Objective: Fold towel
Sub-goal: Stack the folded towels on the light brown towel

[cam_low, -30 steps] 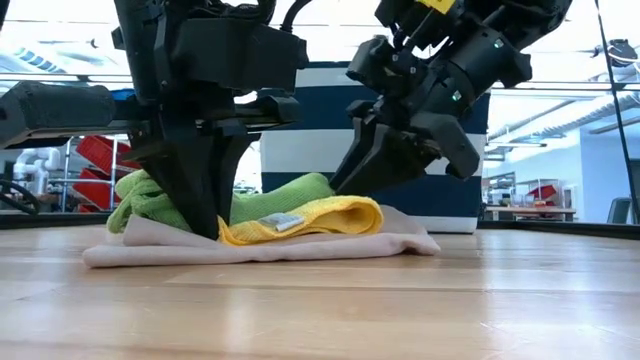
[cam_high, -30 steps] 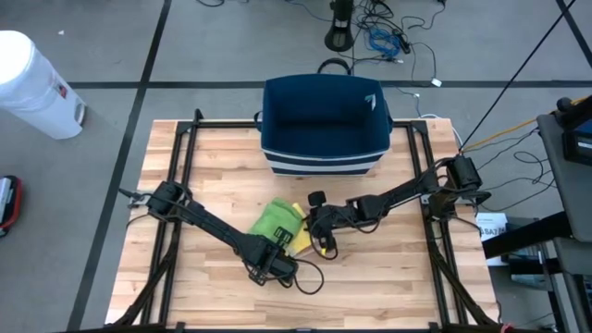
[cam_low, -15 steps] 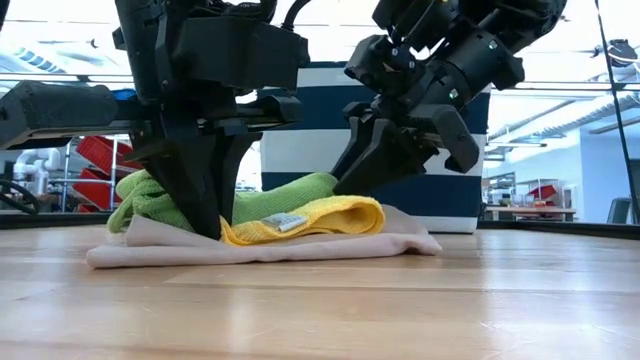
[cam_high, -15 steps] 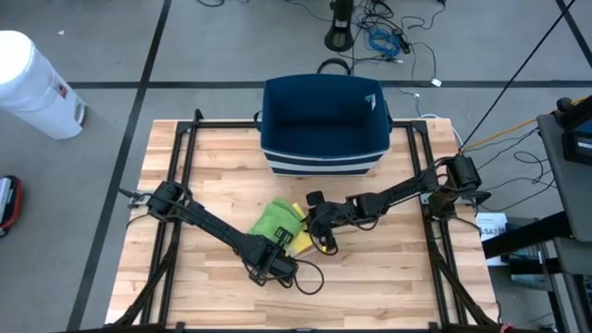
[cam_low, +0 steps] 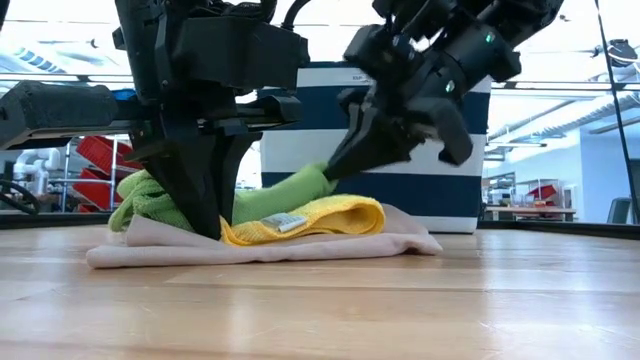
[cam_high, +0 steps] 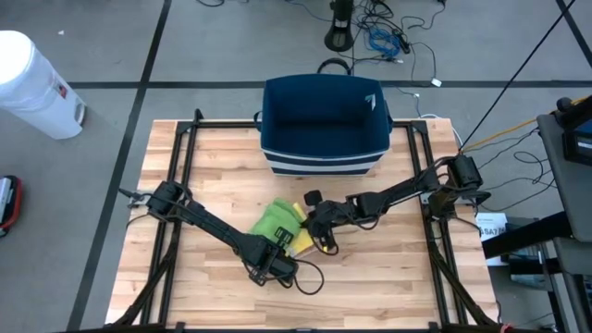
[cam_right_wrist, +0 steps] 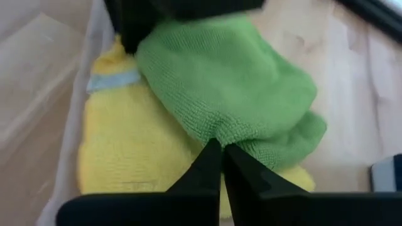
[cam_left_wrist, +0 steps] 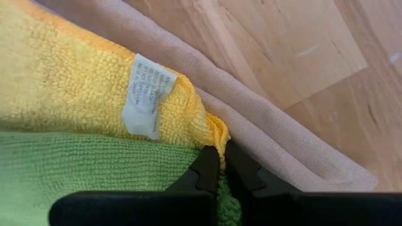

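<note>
Nearest to you on the wooden counter (cam_high: 388,268), your left hand (cam_high: 277,248) stands over the near left end of the cloth pile. Its fingers (cam_left_wrist: 207,169) are clenched together, pinched on the corner where the yellow towel (cam_low: 320,215) and the green towel (cam_right_wrist: 232,81) meet, pressing down into the pile. The yellow towel's white label (cam_left_wrist: 147,94) lies just beside those fingertips.

The pile sits in the middle of the counter: a beige cloth (cam_low: 400,240) flat at the bottom, the yellow towel on it, the green towel uppermost and bunched toward the left.

Just beyond, your right hand (cam_low: 335,170) comes in from the right side and is closed tight on the right-hand edge of the green towel, which is drawn up into a small peak above the yellow one.

Farther back, at the far edge of the counter, stands a navy fabric bin (cam_high: 324,125) with white stripes. Past the counter, a white cylindrical container (cam_high: 32,83) stands on the floor at the far left.
</note>
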Action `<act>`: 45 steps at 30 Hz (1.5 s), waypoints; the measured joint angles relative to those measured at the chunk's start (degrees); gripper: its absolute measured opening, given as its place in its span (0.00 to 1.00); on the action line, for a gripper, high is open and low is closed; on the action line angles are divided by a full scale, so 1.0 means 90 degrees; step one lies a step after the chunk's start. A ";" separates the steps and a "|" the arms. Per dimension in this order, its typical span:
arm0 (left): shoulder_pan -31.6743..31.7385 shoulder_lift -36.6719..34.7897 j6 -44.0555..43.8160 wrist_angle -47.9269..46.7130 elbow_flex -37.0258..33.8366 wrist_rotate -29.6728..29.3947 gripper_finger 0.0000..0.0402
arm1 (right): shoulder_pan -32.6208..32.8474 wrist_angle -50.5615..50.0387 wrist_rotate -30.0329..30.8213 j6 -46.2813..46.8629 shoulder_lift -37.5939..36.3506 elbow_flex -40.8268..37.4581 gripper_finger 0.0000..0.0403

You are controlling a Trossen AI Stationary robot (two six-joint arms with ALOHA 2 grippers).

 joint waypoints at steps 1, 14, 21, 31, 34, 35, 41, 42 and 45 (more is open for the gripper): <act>0.0002 0.0000 0.0001 -0.0002 0.0000 0.0000 0.03 | 0.0038 -0.0049 0.0012 -0.0074 -0.0049 0.0026 0.01; 0.0027 0.0000 0.0005 -0.0004 0.0000 -0.0038 0.03 | 0.0306 -0.1803 -0.0481 0.0733 -0.0584 0.0092 0.00; 0.0069 0.0000 -0.0016 -0.0053 0.0000 0.0006 0.03 | 0.0472 -0.1717 -0.0651 0.0784 -0.0344 0.0086 0.00; 0.0068 0.0000 -0.0041 -0.0142 0.0000 -0.0208 0.03 | 0.0593 -0.1719 -0.1512 0.0828 -0.0290 0.0208 0.00; 0.0073 0.0000 -0.0032 -0.0143 0.0000 -0.0228 0.03 | 0.0581 -0.1950 -0.1428 0.0895 -0.0122 0.0205 0.00; 0.0073 0.0000 -0.0015 -0.0142 0.0000 -0.0229 0.03 | 0.0565 -0.1992 -0.1428 0.0895 -0.0084 0.0205 0.00; 0.0047 0.0000 0.0001 -0.0224 0.0000 -0.0231 0.06 | 0.0551 -0.2193 -0.1443 0.0970 -0.0038 0.0205 0.13; 0.0039 0.0000 -0.0001 -0.0253 0.0000 -0.0231 0.07 | 0.0551 -0.2317 -0.1453 0.1023 -0.0048 0.0205 0.17; -0.0015 0.0000 -0.0002 -0.0319 0.0000 -0.0231 0.12 | 0.0551 -0.2622 -0.1462 0.1151 -0.0054 0.0203 0.28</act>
